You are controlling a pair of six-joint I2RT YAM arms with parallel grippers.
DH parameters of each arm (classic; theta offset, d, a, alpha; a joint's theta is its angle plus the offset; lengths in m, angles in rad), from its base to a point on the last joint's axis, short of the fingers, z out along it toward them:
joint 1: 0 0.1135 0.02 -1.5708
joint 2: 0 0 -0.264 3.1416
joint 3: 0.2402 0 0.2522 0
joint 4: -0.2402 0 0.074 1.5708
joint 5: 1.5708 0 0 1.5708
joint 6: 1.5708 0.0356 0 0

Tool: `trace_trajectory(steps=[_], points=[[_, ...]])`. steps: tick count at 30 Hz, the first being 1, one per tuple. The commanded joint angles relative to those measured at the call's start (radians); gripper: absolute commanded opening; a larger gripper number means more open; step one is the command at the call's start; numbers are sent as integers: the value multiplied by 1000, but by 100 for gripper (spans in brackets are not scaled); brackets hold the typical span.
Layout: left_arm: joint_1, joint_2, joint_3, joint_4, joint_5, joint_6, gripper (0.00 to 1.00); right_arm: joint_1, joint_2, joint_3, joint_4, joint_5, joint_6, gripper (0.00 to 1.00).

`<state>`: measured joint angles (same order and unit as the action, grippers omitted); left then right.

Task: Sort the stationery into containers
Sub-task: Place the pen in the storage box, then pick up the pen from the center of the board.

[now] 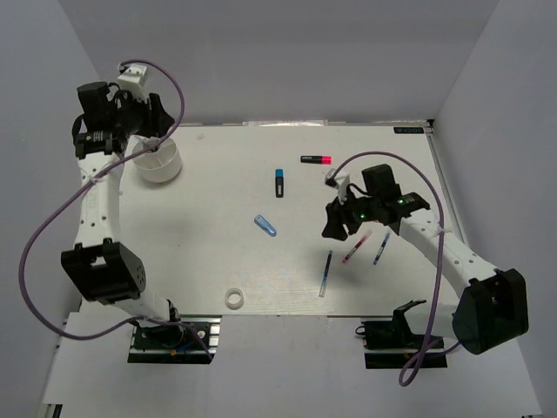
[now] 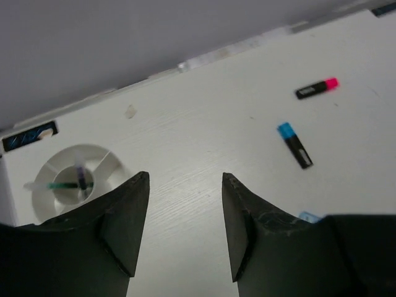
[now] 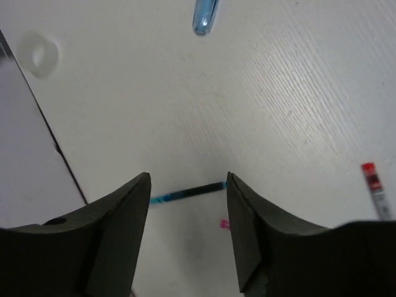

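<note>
Some of the stationery is in the white tub, the rest lies loose, well apart from it; the left gripper (image 2: 185, 185) hangs beside the tub, jaws wide and empty, while the right gripper (image 3: 187, 185) spreads wide over the teal pen (image 3: 170, 197), seemingly to grasp it.

We are finding the left arm (image 1: 91, 209) folding at its elbow close to the base and standing tall toward the far left, its wrist bending over at the top. The left gripper (image 2: 185, 179) is pointing down and forward, its jaws standing apart with nothing between them. The right arm (image 1: 435, 244) is angling from its elbow at the near right inward toward the middle. The right gripper (image 3: 189, 179) is tilting downward, jaws likewise standing apart and gripping nothing. Its fingers (image 3: 117, 216) are showing dark and unobstructed in the wrist view.
</note>
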<state>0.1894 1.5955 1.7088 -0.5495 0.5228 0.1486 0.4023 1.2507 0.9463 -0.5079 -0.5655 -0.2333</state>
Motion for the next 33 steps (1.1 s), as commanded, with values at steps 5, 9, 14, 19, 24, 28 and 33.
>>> trace_trajectory(steps=[5, 9, 14, 19, 24, 28, 33], points=[[-53, -91, -66, -208, 425, 295, 64, 40, 33, -12, -202, -16, -1129, 67], [-73, -19, 37, -355, 473, 328, 66, 50, 156, 87, -373, -30, -1440, 70], [-93, -46, 25, -340, 444, 321, 68, 85, 276, 123, -485, 44, -1728, 74], [-102, -55, 15, -366, 439, 316, 68, 130, 292, 68, -498, 127, -1859, 67], [-111, -77, -29, -330, 422, 292, 68, 171, 300, 16, -483, 170, -1916, 51], [-120, -69, -37, -328, 425, 276, 68, 202, 345, 52, -497, 167, -1894, 50], [-130, -54, -21, -339, 416, 276, 68, 233, 378, 58, -459, 177, -1879, 51]])
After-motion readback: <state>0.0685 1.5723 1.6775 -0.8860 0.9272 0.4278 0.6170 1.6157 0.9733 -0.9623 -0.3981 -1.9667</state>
